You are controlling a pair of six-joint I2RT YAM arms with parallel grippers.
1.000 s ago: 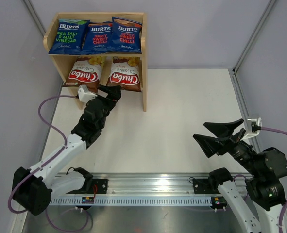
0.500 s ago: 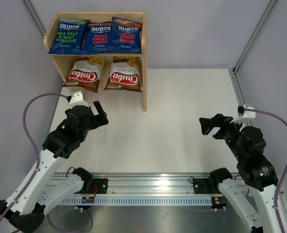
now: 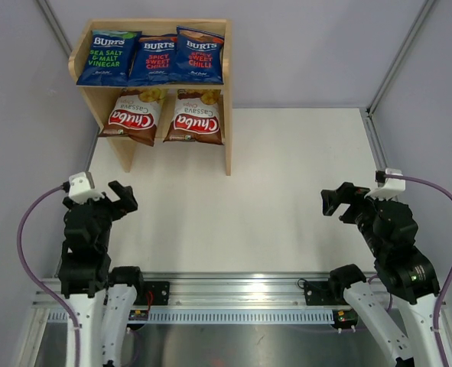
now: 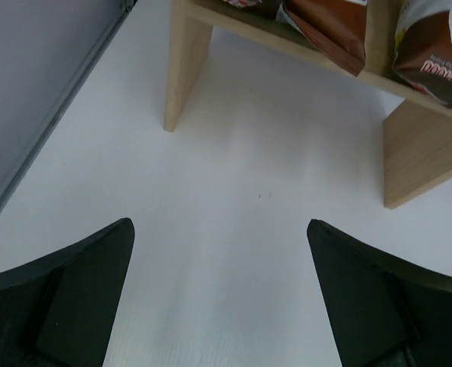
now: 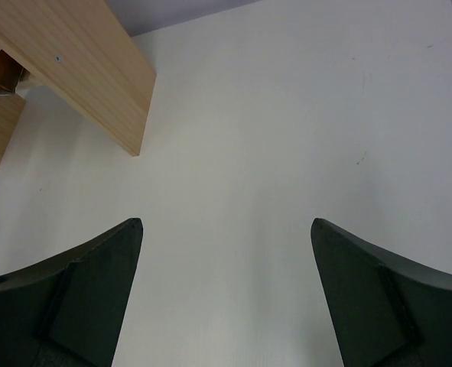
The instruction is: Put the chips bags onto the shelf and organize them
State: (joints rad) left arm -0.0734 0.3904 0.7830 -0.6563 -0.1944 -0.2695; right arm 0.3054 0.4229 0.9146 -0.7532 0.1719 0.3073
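While held above tabletop (image 3: 287, 191), left hand (image 4: 219, 229) and right hand (image 5: 226, 225) are spread wide, nothing gripped. Three blue bags (image 3: 157, 60) laid on shelf (image 3: 228, 138) top, two brown bags (image 3: 197, 117) on lower tier.

A white tabletop (image 3: 287, 191) fills the middle of the scene, matte, under soft, even light. Pale grey walls close it in on three sides: the back wall (image 3: 310, 46), the left wall (image 3: 19, 115) and the right wall (image 3: 432, 99). Slim metal struts (image 3: 398, 57) slant up at the back corners. Along the near edge runs a silver rail (image 3: 233, 284), catching a bright glare, and below it lies a brushed steel plate (image 3: 233, 348).
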